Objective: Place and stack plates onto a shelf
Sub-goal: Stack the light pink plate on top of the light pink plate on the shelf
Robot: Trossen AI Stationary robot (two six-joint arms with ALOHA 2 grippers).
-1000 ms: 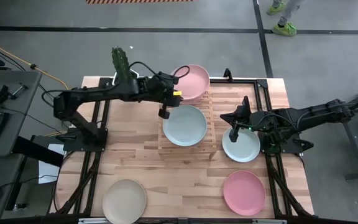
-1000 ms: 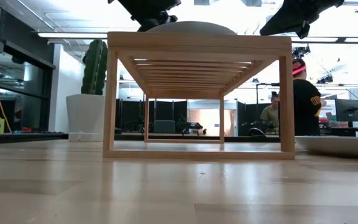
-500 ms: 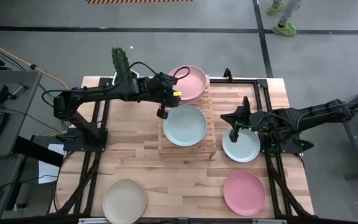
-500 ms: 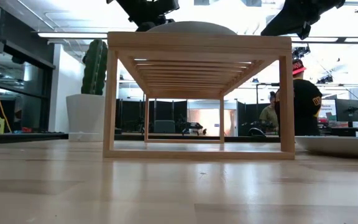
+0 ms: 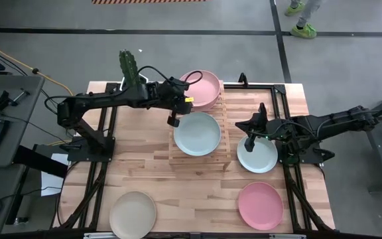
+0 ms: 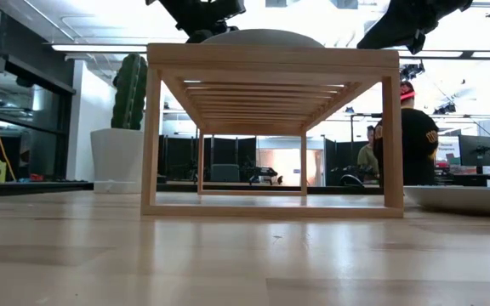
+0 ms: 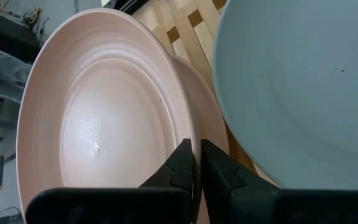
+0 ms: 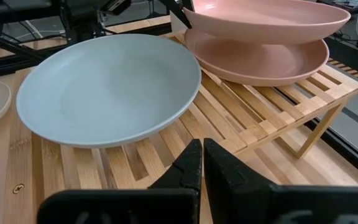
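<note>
"Starting at the left: what did the left gripper have?" asked the senior inspector.

"Its fingers were all but pressed together, pinching the rim of the upper pink plate. The plate's bowl lay forward of the fingertips, over the far end of the shelf."

"And its relation to the lower pink plate?"

"Directly above it and nearly centred, but not nested. A gap showed between the two, wider on the gripped side. In my judgement the next move turned on that gap: a straight drop would seat the plate, and no sideways travel was needed. The plate was round, so no long axis applied."

"Next along?"

"The mint plate on the shelf lay flat on the shelf's near end, just beside the pink pair."

"The right arm?"

"The right gripper waited with its fingers pressed together on nothing, above the mint plate on the table, just off the shelf's right edge. It was the nearer arm to that plate. A beige plate and another pink plate lay by the near corners of the table."
</note>
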